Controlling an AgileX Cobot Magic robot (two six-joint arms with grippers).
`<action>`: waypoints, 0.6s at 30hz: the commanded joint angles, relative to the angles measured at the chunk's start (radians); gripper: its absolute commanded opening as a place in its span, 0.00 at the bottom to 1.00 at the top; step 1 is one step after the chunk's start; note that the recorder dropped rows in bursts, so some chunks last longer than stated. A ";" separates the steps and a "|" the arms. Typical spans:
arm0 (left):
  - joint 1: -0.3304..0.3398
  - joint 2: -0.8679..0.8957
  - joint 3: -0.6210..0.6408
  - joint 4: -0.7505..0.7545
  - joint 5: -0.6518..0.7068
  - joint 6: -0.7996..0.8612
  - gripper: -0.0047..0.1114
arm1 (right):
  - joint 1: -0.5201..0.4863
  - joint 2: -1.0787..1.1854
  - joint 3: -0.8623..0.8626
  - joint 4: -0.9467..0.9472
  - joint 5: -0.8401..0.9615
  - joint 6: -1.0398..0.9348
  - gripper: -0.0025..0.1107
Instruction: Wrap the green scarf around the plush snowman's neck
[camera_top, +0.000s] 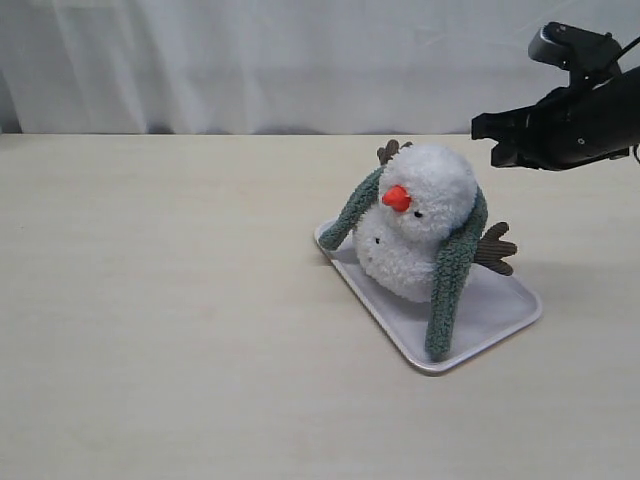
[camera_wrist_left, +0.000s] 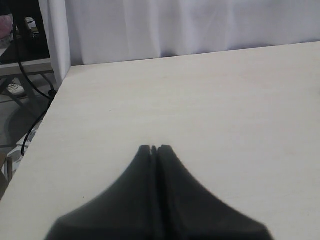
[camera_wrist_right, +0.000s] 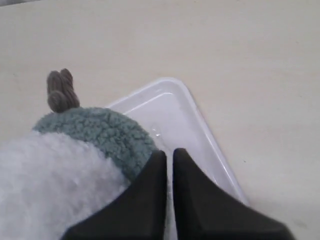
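The plush snowman (camera_top: 425, 215) sits tilted on a white tray (camera_top: 500, 305), with its orange nose pointing to the front left. The green scarf (camera_top: 452, 270) runs behind its head at the neck. One end hangs down the right side onto the tray and the other end (camera_top: 350, 215) slants down to the left, the two ends uncrossed. My right gripper (camera_top: 485, 140) hovers above and behind the snowman, to the right. In the right wrist view the right gripper (camera_wrist_right: 169, 152) is shut and empty, just over the scarf (camera_wrist_right: 100, 132) and the white plush (camera_wrist_right: 45, 185). My left gripper (camera_wrist_left: 155, 148) is shut over bare table.
A brown twig arm (camera_top: 495, 248) sticks out to the right of the body, and another (camera_wrist_right: 60, 90) shows behind the scarf. A white curtain (camera_top: 300, 60) hangs behind the table. In the left wrist view the table edge (camera_wrist_left: 50, 107) drops off toward cables (camera_wrist_left: 30, 75).
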 joint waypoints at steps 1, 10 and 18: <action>-0.008 0.000 0.002 0.000 -0.015 0.003 0.04 | -0.001 0.047 -0.007 0.143 -0.055 -0.113 0.06; -0.008 0.000 0.002 0.000 -0.015 0.003 0.04 | -0.001 0.182 -0.068 0.240 0.057 -0.189 0.06; -0.008 0.000 0.002 0.000 -0.015 0.003 0.04 | -0.001 0.188 -0.072 0.391 0.103 -0.349 0.06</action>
